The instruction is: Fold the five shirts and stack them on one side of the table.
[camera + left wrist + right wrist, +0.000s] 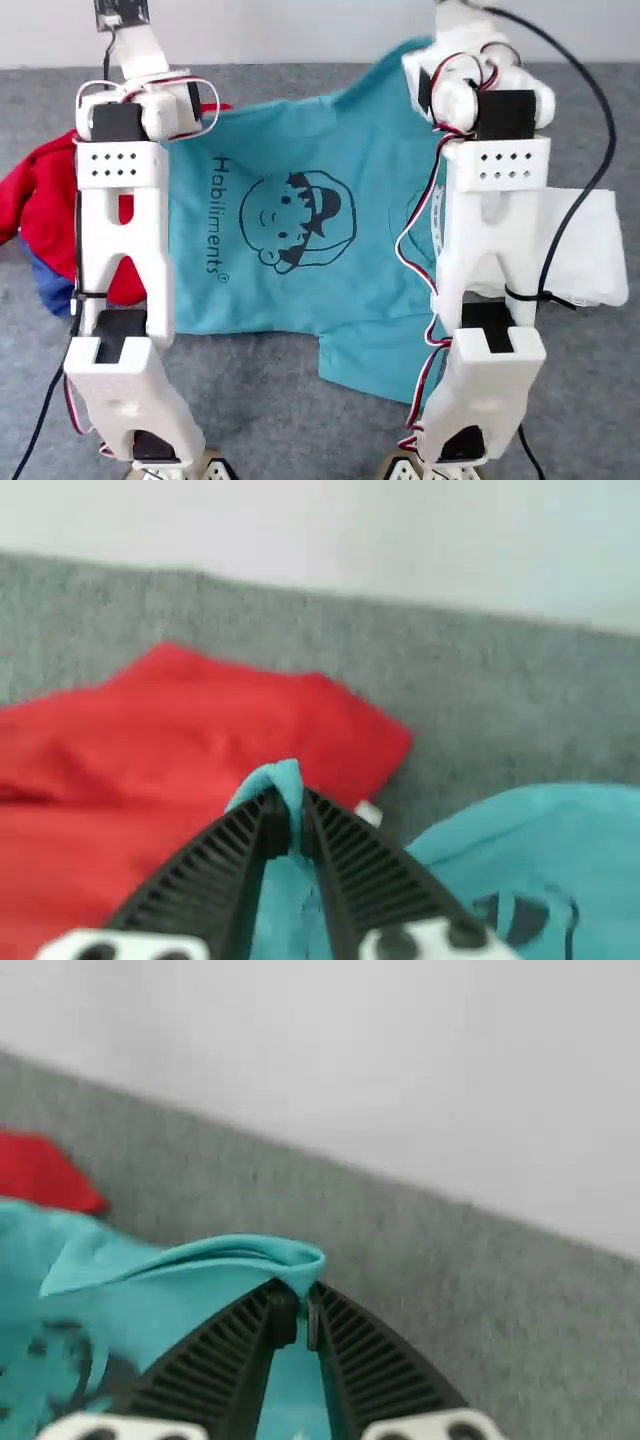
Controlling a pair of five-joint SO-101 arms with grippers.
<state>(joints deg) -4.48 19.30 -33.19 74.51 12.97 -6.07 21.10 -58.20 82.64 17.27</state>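
Note:
A teal shirt [290, 250] with a dark cartoon face print lies spread across the middle of the grey table [300, 420], under both white arms. My left gripper [288, 815] is shut on a pinch of the teal shirt [280, 780] at its far left part, just above a red shirt [150, 760]. My right gripper [298, 1305] is shut on the teal shirt's edge [230, 1255] at the far right, lifted off the table. In the high view the red shirt [40, 210] lies crumpled at the left edge.
A folded white shirt [590, 250] lies at the right side of the table. A bit of blue cloth [50, 285] peeks from under the red shirt. A pale wall [400, 1080] runs behind the table's far edge. Cables hang along the right arm [490, 250].

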